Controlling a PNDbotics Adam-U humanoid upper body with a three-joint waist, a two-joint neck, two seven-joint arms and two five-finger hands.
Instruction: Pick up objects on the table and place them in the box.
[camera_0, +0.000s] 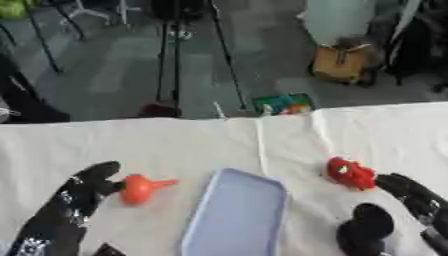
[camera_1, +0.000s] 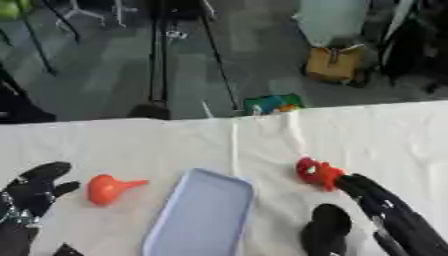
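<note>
Box, a pale blue tray, lies lower centre on the white-clothed table, grey floor and stands beyond. Left hand, fingers straight, is near an orange toy; right hand, fingers extended, is near a red toy.

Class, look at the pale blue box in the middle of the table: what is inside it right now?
The pale blue box shows nothing inside in its visible part; its near end runs out of view. The orange object and red object lie on the white cloth.

Box mid-table; funnel-shaped obj left, toy right (both beside it).
</note>
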